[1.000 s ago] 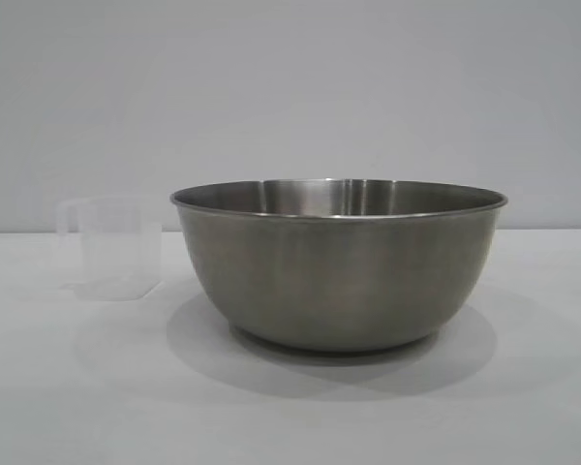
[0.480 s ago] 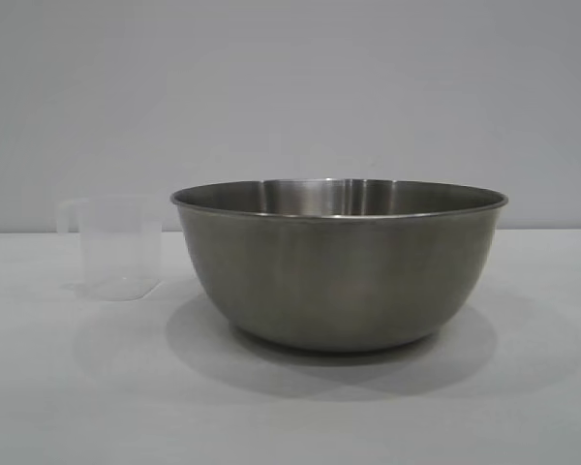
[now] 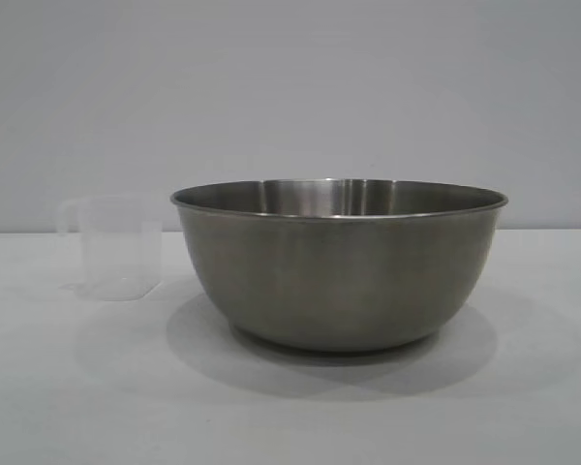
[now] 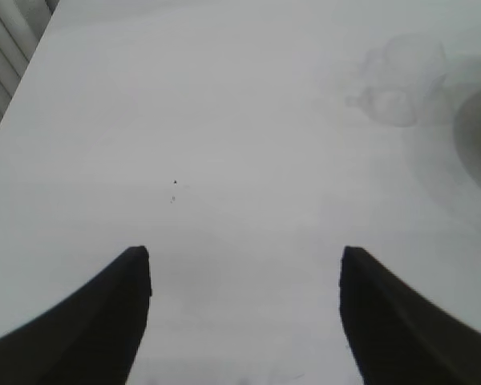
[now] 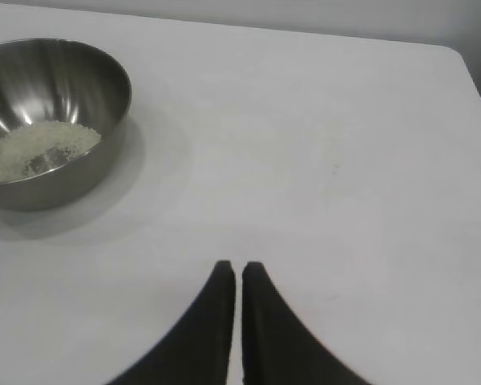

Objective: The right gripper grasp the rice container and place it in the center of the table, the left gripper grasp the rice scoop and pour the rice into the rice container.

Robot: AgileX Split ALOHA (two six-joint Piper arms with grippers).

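The rice container, a large steel bowl, stands on the white table in the middle of the exterior view. The right wrist view shows it with a pale heap of rice inside. The rice scoop, a clear cup, stands upright left of and behind the bowl; it shows faintly in the left wrist view and looks empty. My left gripper is open over bare table, well away from the scoop. My right gripper is shut and empty, away from the bowl. Neither gripper shows in the exterior view.
A plain grey wall runs behind the table. The table's edge and its rounded corner show in the right wrist view. Vertical slats lie beyond the table's side in the left wrist view.
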